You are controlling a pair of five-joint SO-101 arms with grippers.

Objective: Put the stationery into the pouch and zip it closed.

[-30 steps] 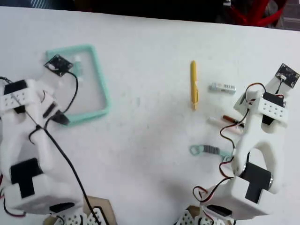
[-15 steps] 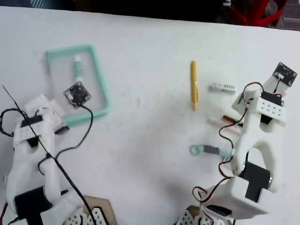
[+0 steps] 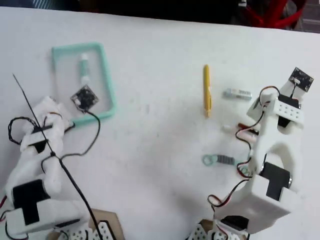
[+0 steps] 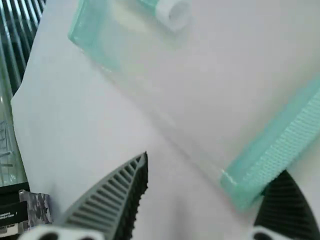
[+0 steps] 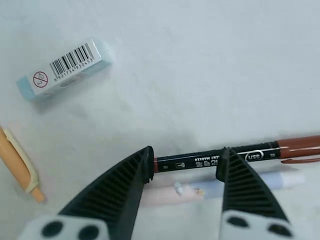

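Yellow pen (image 3: pixel 206 90) lies near-to-far; eraser (image 3: pixel 237 93) beside it lies crosswise

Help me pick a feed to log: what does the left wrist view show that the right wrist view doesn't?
Left wrist view: the open left end effector at a corner of the teal-edged pouch, a white-capped tube inside. Right wrist view: the open right end effector straddling a dark pen beside a pale pen, plus the eraser and yellow pen. Both: the white table.
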